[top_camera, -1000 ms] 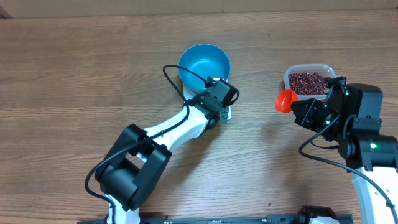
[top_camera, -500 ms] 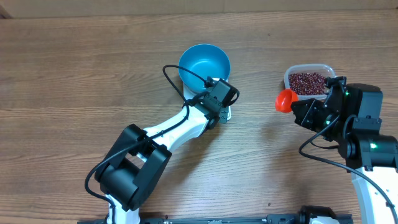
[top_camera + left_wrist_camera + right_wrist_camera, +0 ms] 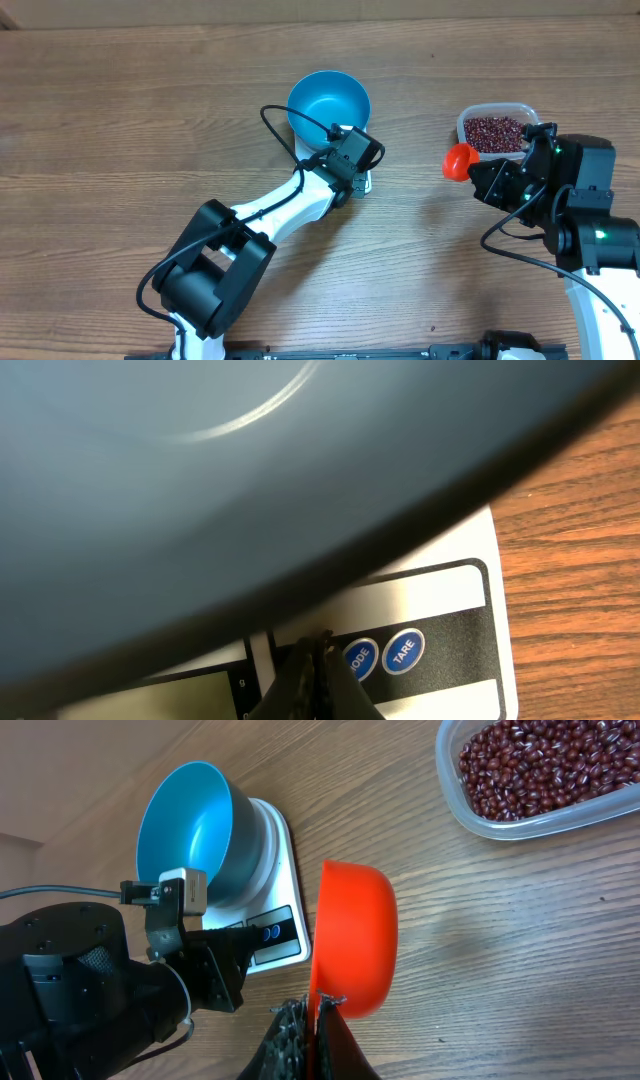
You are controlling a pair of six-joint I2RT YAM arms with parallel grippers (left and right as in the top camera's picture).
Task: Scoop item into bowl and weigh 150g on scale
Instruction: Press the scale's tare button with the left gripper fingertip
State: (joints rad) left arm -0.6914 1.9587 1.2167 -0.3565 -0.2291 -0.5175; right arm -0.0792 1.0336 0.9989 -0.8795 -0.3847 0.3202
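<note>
Nothing has been moved: the left gripper (image 3: 315,652) is held closed at the scale (image 3: 420,600) under the bowl (image 3: 328,100); the scoop (image 3: 352,945) is gripped by the right gripper (image 3: 313,1012).

blue bowl (image 3: 329,100), white scale (image 3: 282,860), orange-red scoop (image 3: 352,940)

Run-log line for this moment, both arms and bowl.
left gripper: shut, tips over scale buttons | right gripper: shut on orange scoop | bowl: on scale, empty | beans: in tub
</note>
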